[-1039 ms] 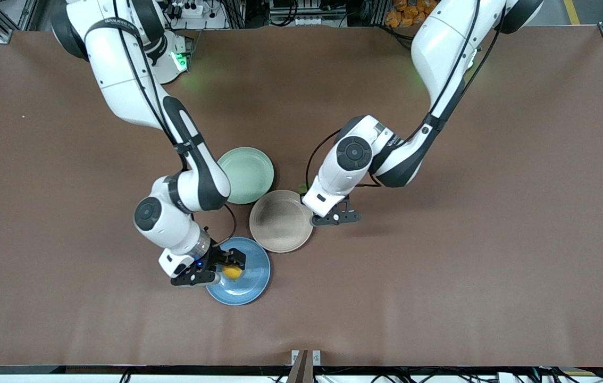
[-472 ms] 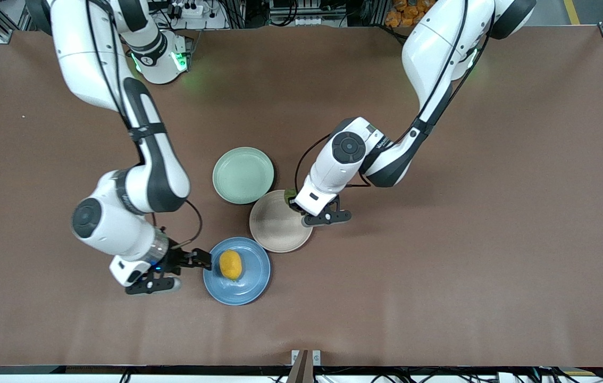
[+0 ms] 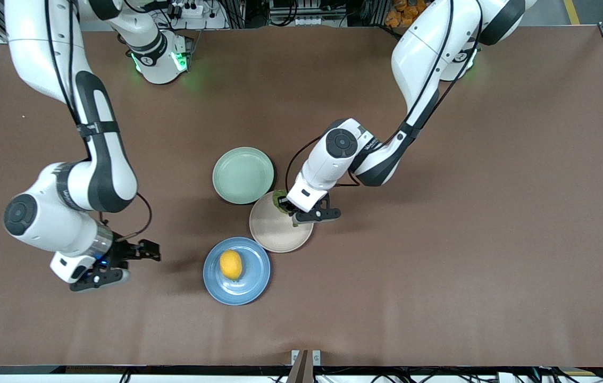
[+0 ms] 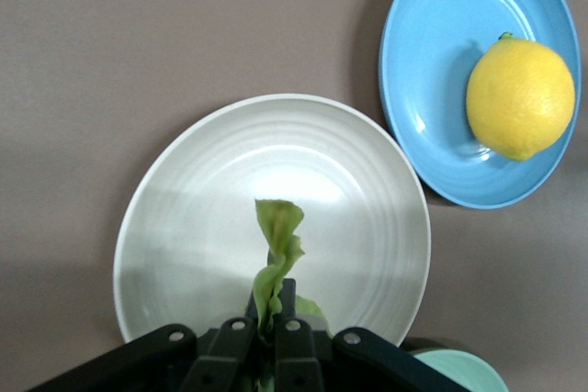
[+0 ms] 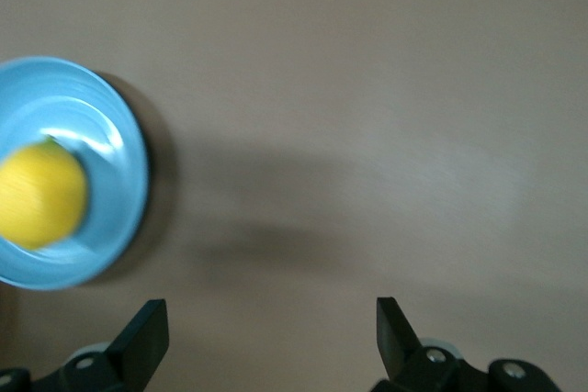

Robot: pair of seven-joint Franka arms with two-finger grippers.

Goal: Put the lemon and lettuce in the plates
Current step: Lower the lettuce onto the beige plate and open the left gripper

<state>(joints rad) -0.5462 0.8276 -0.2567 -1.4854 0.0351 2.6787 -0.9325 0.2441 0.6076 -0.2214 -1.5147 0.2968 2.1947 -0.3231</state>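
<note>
The lemon [image 3: 231,264] lies in the blue plate [image 3: 253,282], with nothing gripping it. My right gripper [image 3: 130,264] is open and empty over bare table beside the blue plate, toward the right arm's end. The right wrist view shows its open gripper [image 5: 271,341], the blue plate [image 5: 106,158] and the lemon [image 5: 37,195]. My left gripper [image 3: 288,208] is shut on the lettuce [image 3: 279,199] over the beige plate [image 3: 275,231], above its rim nearest the mint plate. In the left wrist view the lettuce [image 4: 276,250] hangs from the gripper [image 4: 269,319] above the beige plate [image 4: 184,227].
A mint green plate [image 3: 243,175] stands just farther from the front camera than the beige plate, touching its rim. The left wrist view also shows the blue plate [image 4: 432,71] with the lemon [image 4: 519,98]. The brown table [image 3: 440,266] spreads wide around the plates.
My right gripper let go of the lemon in the blue plate and moved away toward the right arm's end. My left gripper carried the lettuce over the beige plate.
</note>
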